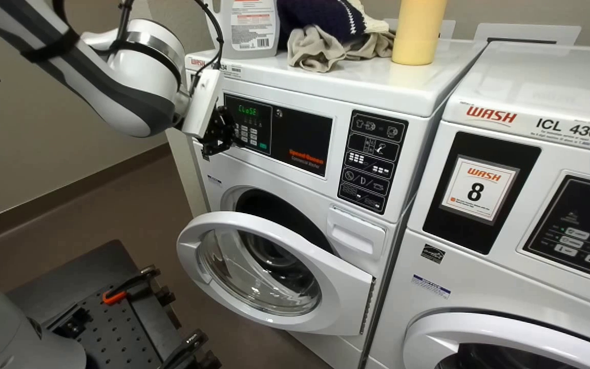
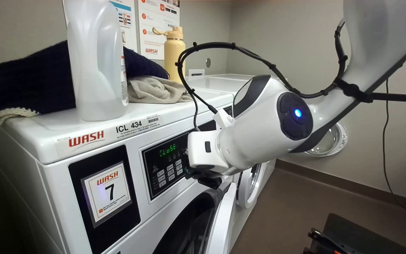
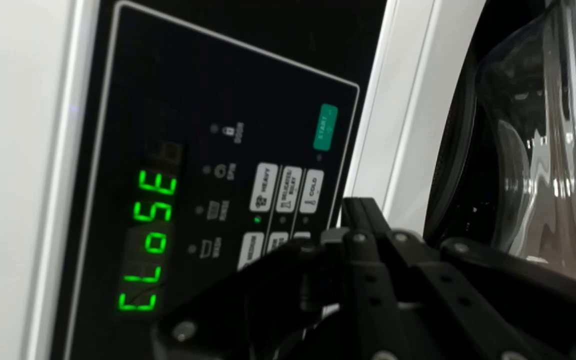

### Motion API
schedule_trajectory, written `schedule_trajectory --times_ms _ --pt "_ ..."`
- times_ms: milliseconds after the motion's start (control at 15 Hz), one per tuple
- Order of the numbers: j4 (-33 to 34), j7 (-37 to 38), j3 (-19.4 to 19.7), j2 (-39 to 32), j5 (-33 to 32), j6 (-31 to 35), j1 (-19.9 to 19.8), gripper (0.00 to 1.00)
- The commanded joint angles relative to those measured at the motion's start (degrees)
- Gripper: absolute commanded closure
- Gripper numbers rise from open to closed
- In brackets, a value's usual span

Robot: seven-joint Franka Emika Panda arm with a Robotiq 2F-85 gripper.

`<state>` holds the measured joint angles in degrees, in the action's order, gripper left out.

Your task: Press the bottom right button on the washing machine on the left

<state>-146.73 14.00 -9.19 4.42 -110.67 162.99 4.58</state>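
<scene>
Counting one each — washing machine (image 1: pixel 305 190), washer marked 8 (image 1: pixel 500 274), jug (image 1: pixel 254 25), bottle (image 1: pixel 419 31) — with gripper (image 3: pixel 360 204) pinched together, partly hiding keypad (image 3: pixel 288 190) in wrist view.

Under soft light, white glare streaks the glass door (image 3: pixel 543 140) in the wrist view.

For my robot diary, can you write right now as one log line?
pincer: shut, near control panel; START button: green, untouched; display: CLOSE; washer door: open
</scene>
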Motion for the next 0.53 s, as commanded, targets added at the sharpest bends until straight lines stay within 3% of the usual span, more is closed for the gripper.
schedule_trajectory --times_ms 0,467 --pt "2.64 2.63 -0.27 -3.16 -3.76 -2.36 0.29 1.00" --pt "5.84 2.42 -0.42 -6.42 -6.40 -3.58 0.70 1.00"
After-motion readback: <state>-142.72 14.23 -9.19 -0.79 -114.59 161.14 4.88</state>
